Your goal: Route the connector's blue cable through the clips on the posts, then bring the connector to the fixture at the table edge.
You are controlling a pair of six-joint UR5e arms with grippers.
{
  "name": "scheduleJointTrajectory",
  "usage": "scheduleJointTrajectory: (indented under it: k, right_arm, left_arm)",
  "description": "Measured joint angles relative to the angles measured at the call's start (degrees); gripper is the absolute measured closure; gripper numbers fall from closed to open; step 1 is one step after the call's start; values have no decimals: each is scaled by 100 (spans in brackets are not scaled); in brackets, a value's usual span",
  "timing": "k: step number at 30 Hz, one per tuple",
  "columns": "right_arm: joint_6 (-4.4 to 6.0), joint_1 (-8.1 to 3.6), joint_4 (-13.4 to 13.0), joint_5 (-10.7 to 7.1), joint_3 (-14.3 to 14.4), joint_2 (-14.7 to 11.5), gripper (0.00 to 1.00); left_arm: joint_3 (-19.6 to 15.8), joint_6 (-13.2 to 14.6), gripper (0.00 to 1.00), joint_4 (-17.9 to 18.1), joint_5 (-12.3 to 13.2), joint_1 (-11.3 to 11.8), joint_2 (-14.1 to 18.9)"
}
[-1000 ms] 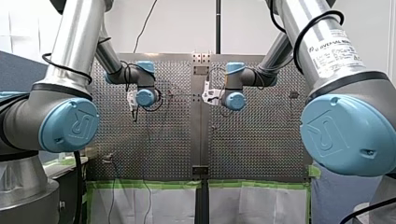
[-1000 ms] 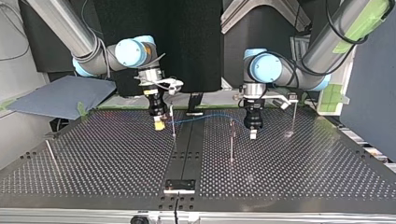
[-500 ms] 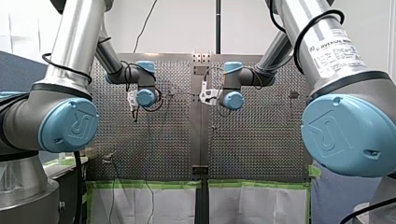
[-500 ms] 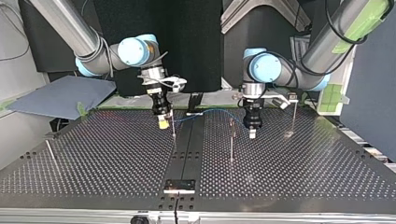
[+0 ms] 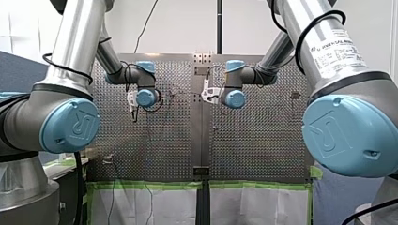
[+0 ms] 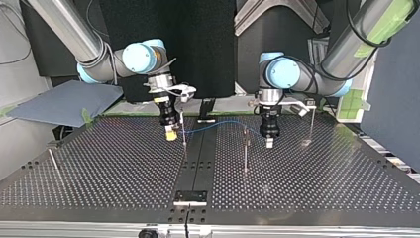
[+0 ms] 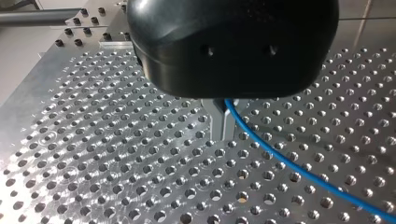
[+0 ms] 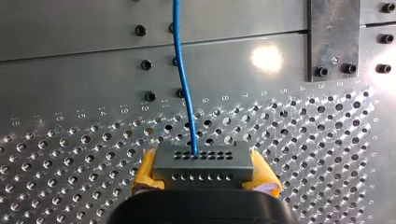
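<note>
the connector (image 8: 203, 161) is pinched between the yellow pads of the right hand (image 8: 204, 173), held over the perforated desk (image 8: 70, 186). its blue cable (image 8: 183, 79) is gripped further along by the left hand (image 7: 223, 134), whose metal fingers are pressed onto it.

The connector (image 8: 203, 163), a grey block with two rows of holes, sits between my right gripper's (image 8: 204, 173) yellow pads (image 8: 144, 171). Its blue cable (image 8: 184, 84) (one thin strand) leaves the upper row and spans in a shallow arc to my left gripper (image 7: 222, 133), pinched there.
</note>
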Motion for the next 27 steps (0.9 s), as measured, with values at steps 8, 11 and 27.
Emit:
scheduleJointTrajectory:
  k: [8,11,27]
  right_arm:
    - [24,-45,19,81,-62,0,100]
    - [26,-46,25,95,-81,0,100]
    - [26,-273,28,120,-97,7,100]
  left_arm:
    - [84,9,100,-80,23,16,-2]
    - [101,20,100,-106,36,17,-4]
    - [113,26,100,-125,63,42,-2]
